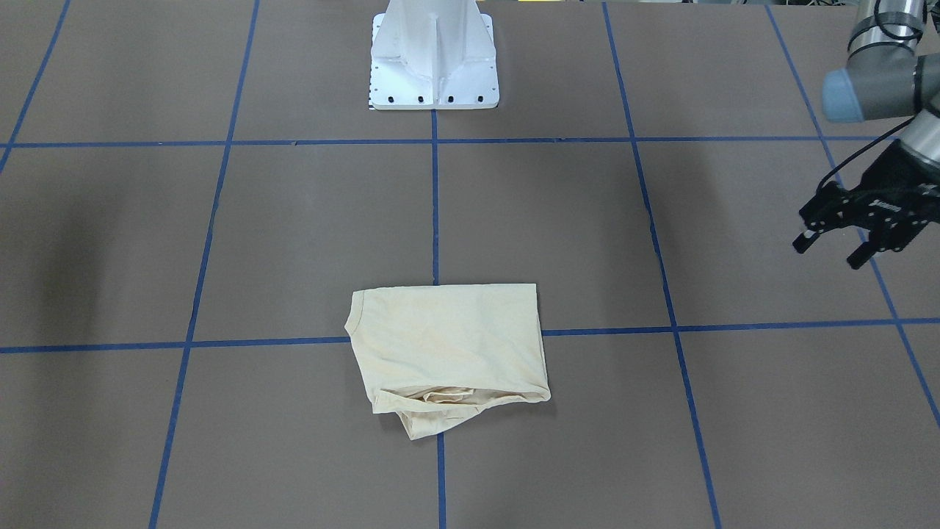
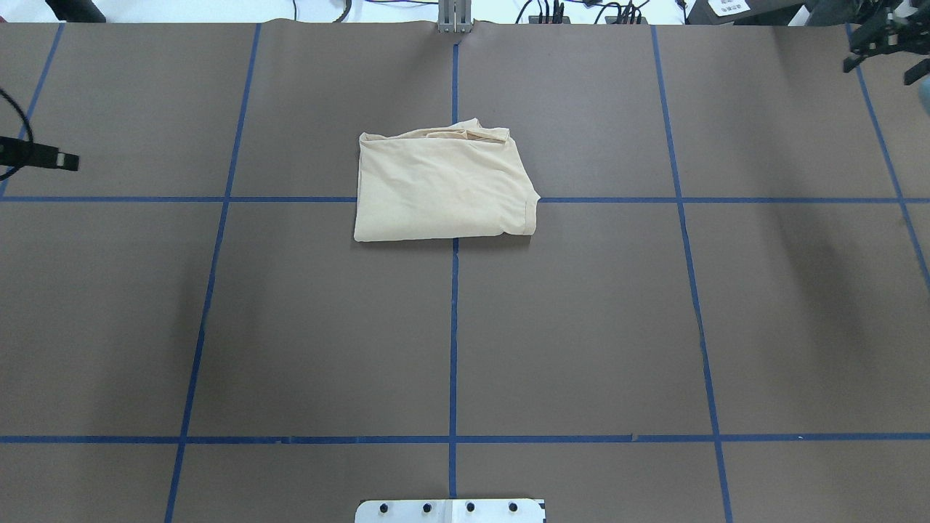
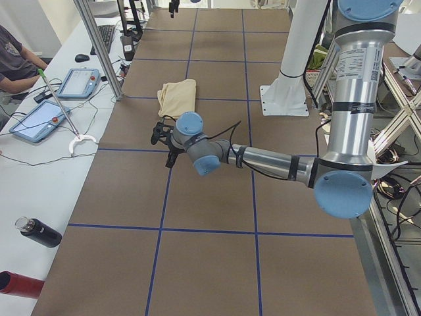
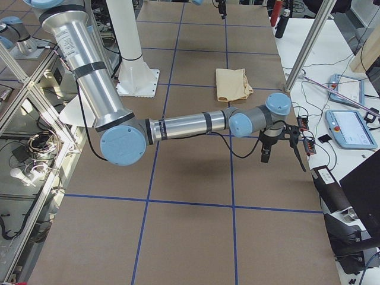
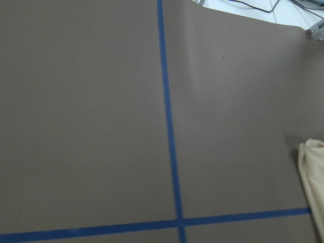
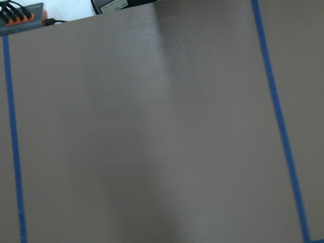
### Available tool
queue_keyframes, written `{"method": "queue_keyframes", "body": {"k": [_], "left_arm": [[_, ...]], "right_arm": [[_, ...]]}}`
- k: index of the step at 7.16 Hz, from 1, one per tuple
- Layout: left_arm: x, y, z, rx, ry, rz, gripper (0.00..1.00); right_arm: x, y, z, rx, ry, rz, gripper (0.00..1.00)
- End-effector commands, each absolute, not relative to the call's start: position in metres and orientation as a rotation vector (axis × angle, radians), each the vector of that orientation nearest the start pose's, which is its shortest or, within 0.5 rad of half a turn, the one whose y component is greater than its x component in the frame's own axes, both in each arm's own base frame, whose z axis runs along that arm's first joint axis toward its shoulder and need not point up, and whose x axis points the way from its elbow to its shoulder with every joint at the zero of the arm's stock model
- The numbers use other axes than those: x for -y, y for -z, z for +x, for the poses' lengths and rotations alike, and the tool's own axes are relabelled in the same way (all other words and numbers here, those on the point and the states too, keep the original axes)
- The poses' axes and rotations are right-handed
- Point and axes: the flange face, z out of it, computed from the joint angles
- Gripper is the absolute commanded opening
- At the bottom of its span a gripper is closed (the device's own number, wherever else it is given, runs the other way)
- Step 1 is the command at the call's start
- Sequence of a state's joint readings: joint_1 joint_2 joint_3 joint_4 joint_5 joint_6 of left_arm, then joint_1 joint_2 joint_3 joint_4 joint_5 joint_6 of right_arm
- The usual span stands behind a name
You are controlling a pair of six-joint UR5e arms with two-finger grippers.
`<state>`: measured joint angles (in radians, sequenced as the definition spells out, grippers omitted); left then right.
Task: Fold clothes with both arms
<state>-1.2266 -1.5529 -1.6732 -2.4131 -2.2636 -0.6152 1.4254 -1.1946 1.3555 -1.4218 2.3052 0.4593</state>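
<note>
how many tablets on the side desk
2. One tablet sits on the side desk by the seated person; the other tablet nearer the camera. More may be hidden.

- The overhead view looks forward and down from behind the pedestal (image 2: 450, 511); the front-facing view looks steeply back at it (both share the T-shirt (image 2: 443, 189)).
- Side views look along the table (image 3: 210, 263) from opposite ends.
- Wrist cameras sit close above it.

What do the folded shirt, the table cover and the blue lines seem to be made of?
The folded shirt looks like soft matte cloth, probably cotton: it creases and drapes. The table cover is a matte brown sheet, perhaps paper. The blue lines look like thin stuck-on tape.
</note>
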Motion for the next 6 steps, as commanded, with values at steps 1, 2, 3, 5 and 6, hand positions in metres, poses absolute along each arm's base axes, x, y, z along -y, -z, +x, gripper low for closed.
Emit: {"method": "queue_keyframes", "body": {"k": [1,2,3,5,6], "left_arm": [[0.457,-0.585,0.035,-0.862,-0.195,0.533,1.00],[0.440,-0.603,0.011,-0.829,-0.209,0.540,1.00],[0.436,-0.611,-0.014,-0.826,-0.182,0.501,1.00],[0.432,-0.622,-0.051,-0.779,-0.163,0.444,1.00],[0.429,-0.600,-0.058,-0.776,-0.142,0.434,1.00]], "right_arm": [[0.580,-0.599,0.074,0.743,-0.006,0.090,1.00],[0.547,-0.627,0.089,0.738,0.048,0.089,1.00],[0.534,-0.639,0.096,0.737,0.078,0.090,1.00],[0.516,-0.653,0.093,0.756,0.052,0.052,1.00],[0.512,-0.658,0.087,0.837,0.030,0.013,1.00]]}}
